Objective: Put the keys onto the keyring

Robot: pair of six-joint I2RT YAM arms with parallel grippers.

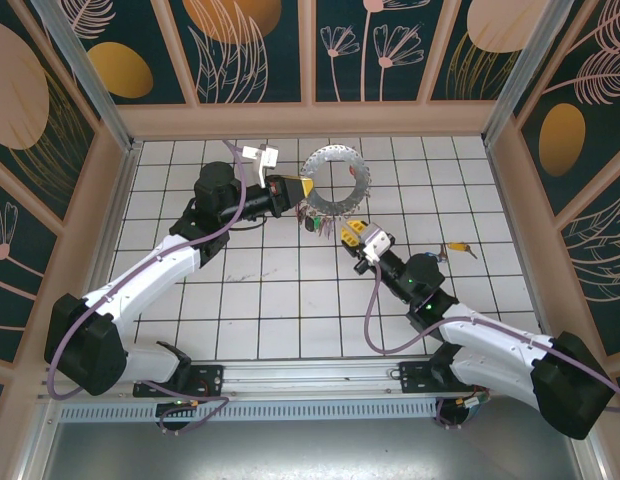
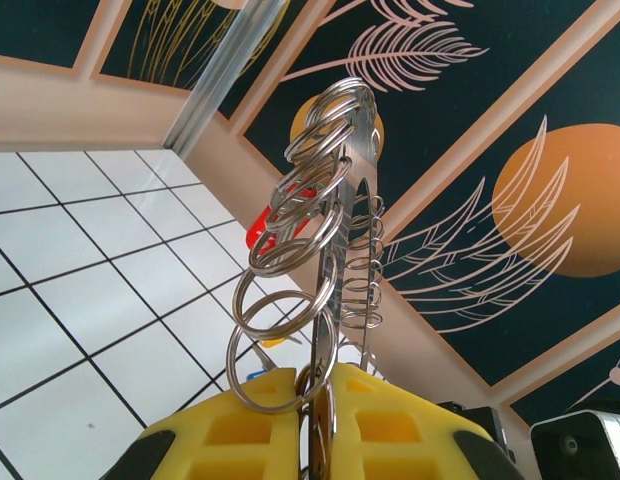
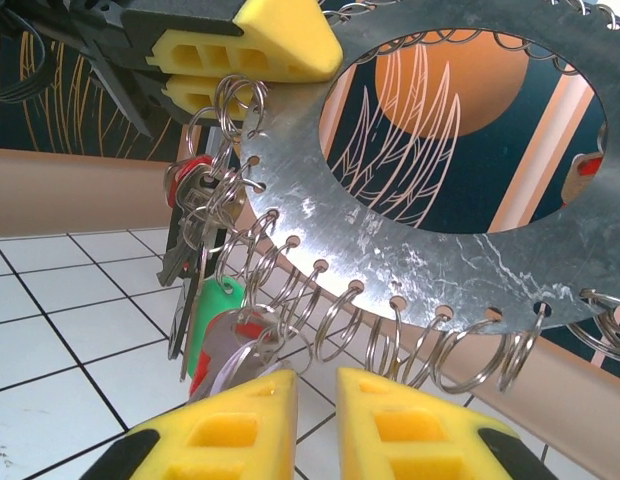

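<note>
The keyring (image 1: 337,178) is a flat silvery metal ring fringed with small split rings, held up on edge above the tiles. My left gripper (image 1: 300,190) is shut on its left rim; in the left wrist view the yellow pads (image 2: 250,430) clamp the plate's edge (image 2: 345,200). A bunch of keys (image 3: 195,230) with red and green tags (image 3: 215,315) hangs from the ring's (image 3: 390,240) lower left. Just below the split rings my right gripper (image 3: 318,400) stands narrowly open, floor showing in its gap. A grey key with a red tag (image 3: 230,345) hangs beyond its left fingertip.
Two loose keys (image 1: 458,250) with coloured tags lie on the white tiles to the right of my right gripper (image 1: 362,237). Patterned walls (image 1: 310,50) close in the tiled floor on three sides. The left arm's fingers (image 3: 270,40) sit right above the hanging bunch.
</note>
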